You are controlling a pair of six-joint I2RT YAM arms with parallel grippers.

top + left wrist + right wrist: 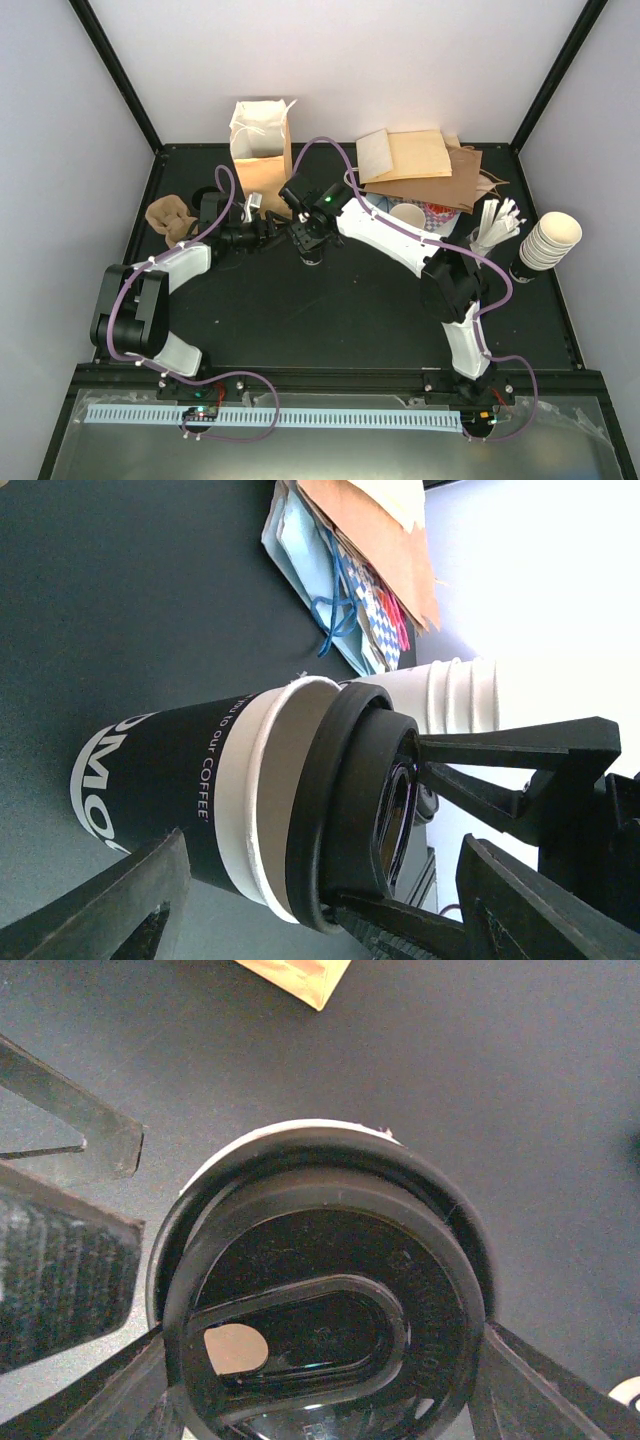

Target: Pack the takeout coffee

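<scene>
The takeout coffee (312,256) is a cream cup with a black sleeve and a black lid, upright at the table's middle. In the right wrist view its lid (320,1300) fills the frame from above. My right gripper (325,1360) is shut on that lid, one finger against each side of the rim. From the side, the left wrist view shows the cup (200,790) with those fingers (500,765) pinching the lid. My left gripper (330,910) stands open just left of the cup, its fingers either side of it and apart from it. From above, the left gripper (268,228) and the right gripper (308,238) meet at the cup.
An open brown paper bag (262,150) stands behind the cup. Flat paper bags (425,165) lie at the back right beside a lidless cup (408,215). A stack of cream cups (550,240) and white sticks (497,225) sit far right. A brown pulp tray (170,220) is at the left.
</scene>
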